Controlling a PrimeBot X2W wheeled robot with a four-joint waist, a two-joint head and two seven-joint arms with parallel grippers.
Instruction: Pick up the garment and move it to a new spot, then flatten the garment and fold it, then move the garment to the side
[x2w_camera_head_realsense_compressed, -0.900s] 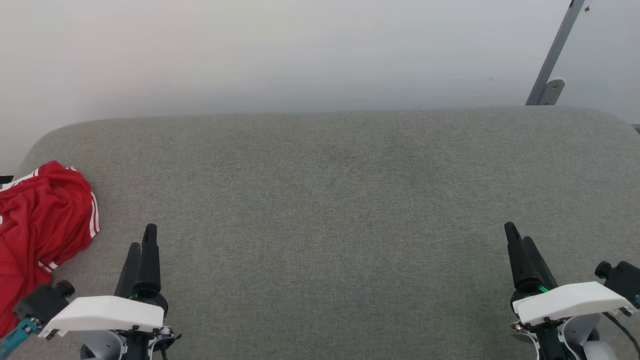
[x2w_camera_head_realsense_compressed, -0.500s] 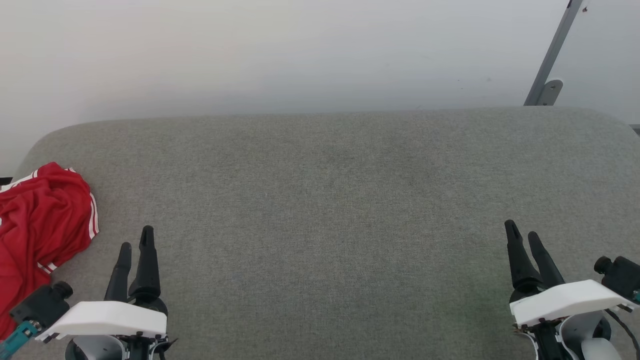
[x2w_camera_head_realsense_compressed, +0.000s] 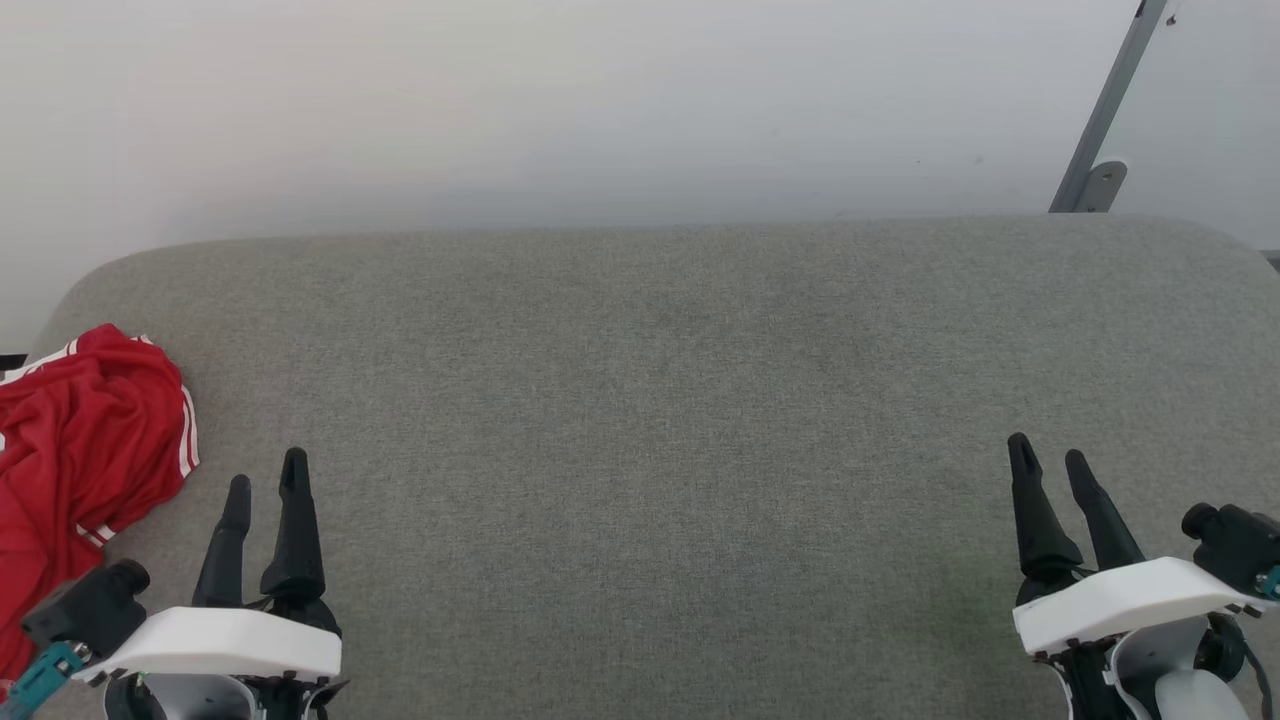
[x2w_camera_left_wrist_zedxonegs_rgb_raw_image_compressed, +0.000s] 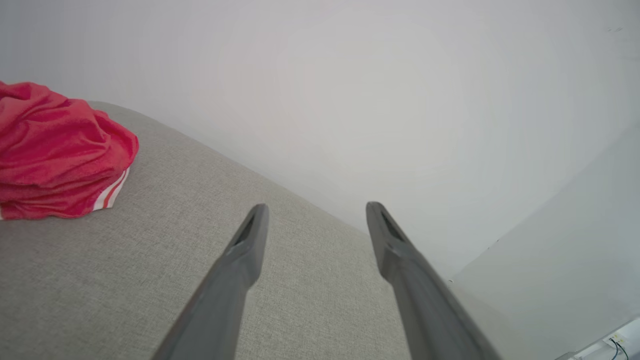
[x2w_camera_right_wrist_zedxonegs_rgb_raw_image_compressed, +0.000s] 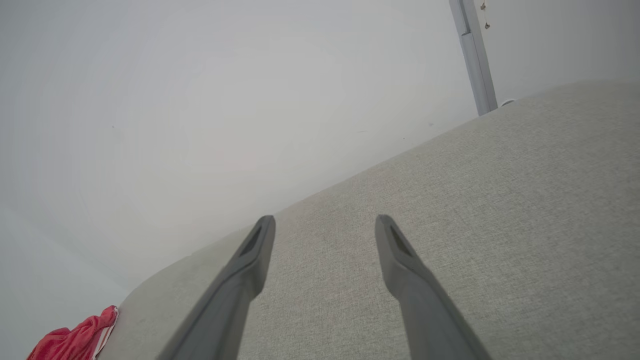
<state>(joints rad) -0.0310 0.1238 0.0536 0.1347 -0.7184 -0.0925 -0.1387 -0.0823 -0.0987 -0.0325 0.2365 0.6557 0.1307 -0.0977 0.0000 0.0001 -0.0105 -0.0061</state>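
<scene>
Seeing the garment (x2w_camera_head_realsense_compressed: 90, 430) lying crumpled at the left edge of the grey cushion (x2w_camera_head_realsense_compressed: 640, 400), ungrasped. Judging pickup, flattening, folding and setting aside as all remaining. Holding the left gripper (x2w_camera_head_realsense_compressed: 266, 470) near it at the front edge, jaws spread and empty; posing the right gripper (x2w_camera_head_realsense_compressed: 1047, 450) near the front right corner, likewise spread.

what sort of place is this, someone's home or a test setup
Likely a bare test room, not a lived-in home: a wide grey fabric-covered surface against a blank white wall, a slanted grey metal post at the far right, and a crumpled bright red garment with white stripes.
</scene>
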